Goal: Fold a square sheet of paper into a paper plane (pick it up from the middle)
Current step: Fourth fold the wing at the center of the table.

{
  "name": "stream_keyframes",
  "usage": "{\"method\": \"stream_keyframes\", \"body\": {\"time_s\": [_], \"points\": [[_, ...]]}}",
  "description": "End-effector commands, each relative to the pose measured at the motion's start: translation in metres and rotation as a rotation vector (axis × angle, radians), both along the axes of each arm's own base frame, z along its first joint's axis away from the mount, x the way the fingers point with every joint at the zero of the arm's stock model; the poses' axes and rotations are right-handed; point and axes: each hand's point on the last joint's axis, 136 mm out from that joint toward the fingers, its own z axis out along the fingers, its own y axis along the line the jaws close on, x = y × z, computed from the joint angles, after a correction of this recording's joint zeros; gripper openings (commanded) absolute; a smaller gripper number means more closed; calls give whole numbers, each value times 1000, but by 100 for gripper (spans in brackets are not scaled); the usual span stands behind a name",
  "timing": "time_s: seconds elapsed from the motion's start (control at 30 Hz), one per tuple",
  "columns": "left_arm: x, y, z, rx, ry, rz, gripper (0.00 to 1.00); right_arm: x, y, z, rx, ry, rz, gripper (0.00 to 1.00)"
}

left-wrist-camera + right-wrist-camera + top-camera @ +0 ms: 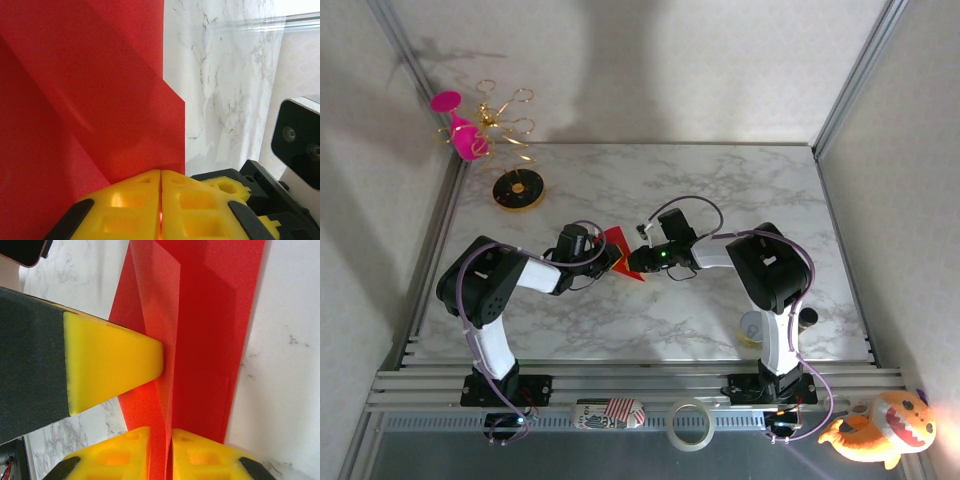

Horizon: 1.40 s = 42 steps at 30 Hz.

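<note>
Pinching with its yellow pads pressed together, the left gripper [160, 172] is clamped on an edge of the bright red sheet of thin paper [100, 100], which is creased into overlapping flaps. Facing it, the right gripper [161, 432] has its pads a sliver apart with a raised fold between them (whether they actually press it, I cannot tell). Both meet over the middle of the white marble-patterned table [720, 190], with the sheet between them. A pink wine glass [465, 135] sits at the far left corner.
</note>
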Motion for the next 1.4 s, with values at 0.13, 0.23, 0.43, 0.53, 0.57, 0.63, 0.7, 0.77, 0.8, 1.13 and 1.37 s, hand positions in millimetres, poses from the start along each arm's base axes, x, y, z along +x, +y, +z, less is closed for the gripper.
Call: {"method": "stream_keyframes", "body": {"time_s": [0.13,0.23,0.43,0.53,0.57,0.63,0.7,0.77,0.8,1.13,1.37], "points": [[1,5,-9,1,9,10,10,-17,-6,-4,-49,81,10,22],[0,3,-8,-9,4,0,10,-15,-3,7,-39,68,12,23],[-2,0,-5,-37,-5,-12,11,-15,-6,9,-54,65,12,24],[-2,0,-4,-37,-5,-15,12,-16,-6,14,-48,60,15,25],[-2,0,-5,-36,-3,-16,12,-16,-5,16,-46,59,16,25],[-2,0,-4,-34,-6,-16,12,-16,-6,18,-46,60,17,25],[-2,0,-4,-34,-6,-17,12,-16,-7,17,-53,60,13,24],[-2,0,-4,-35,-9,-18,13,-17,-9,14,-66,63,9,24],[-2,0,-4,-33,-10,-20,13,-17,-10,12,-73,63,7,23],[-1,-2,-1,-36,-17,-29,15,-21,-18,-9,-123,84,-7,17],[5,-2,19,-64,-60,-21,17,-25,-22,-22,-141,112,-16,11]]}}
